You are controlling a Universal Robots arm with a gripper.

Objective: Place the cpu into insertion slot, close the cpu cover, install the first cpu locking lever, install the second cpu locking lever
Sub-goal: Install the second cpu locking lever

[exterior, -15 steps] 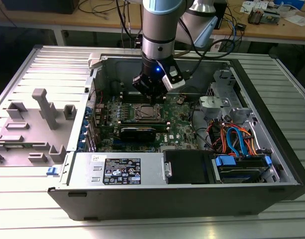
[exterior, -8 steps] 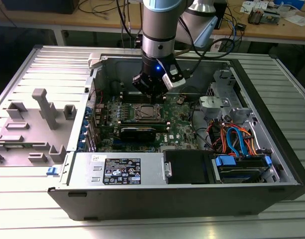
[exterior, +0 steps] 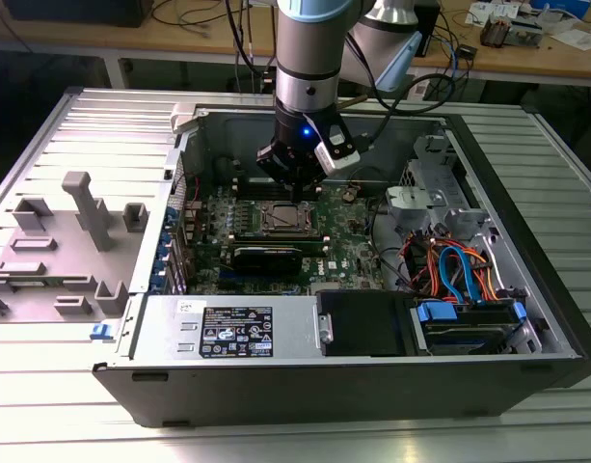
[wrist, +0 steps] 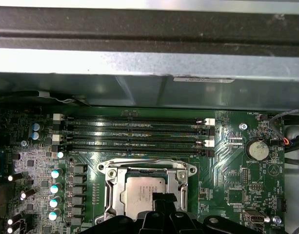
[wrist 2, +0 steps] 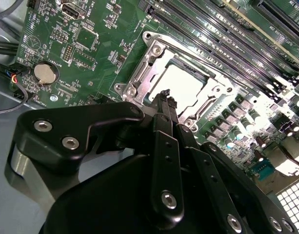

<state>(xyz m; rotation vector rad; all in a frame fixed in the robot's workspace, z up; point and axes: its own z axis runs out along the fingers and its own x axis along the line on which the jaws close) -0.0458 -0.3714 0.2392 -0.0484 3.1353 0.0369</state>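
The cpu (wrist: 142, 196) is seen as a flat silver-grey square, lying in the slot (wrist: 145, 191) on the green board (wrist: 227, 161). In both wrist views the cover (wrist 2: 154, 61) appears as a thin silvery frame laid down around the chip, its window leaving the metal top bare. Whether the levers along its edges are latched cannot be told.

The tool (wrist 2: 165, 95) is held directly above the slot, its black fingertips (wrist 2: 164, 97) drawn together with nothing between them, just over the near edge of the cpu in the second wrist view.

In the first wrist view, long black memory slots (wrist: 134, 134) are seen running close beside one side of the slot, and a row of capacitors (wrist: 55, 195) stands near another. A coin cell (wrist: 257, 148) sits further off.

In the exterior view the slot (exterior: 283, 218) lies near the middle of the open case (exterior: 372, 386), whose walls rise on every side; a black card (exterior: 266, 256) lies just beside it, and cables (exterior: 449, 265) are bundled towards the exterior view's right. The case rests on the table (exterior: 295, 439).
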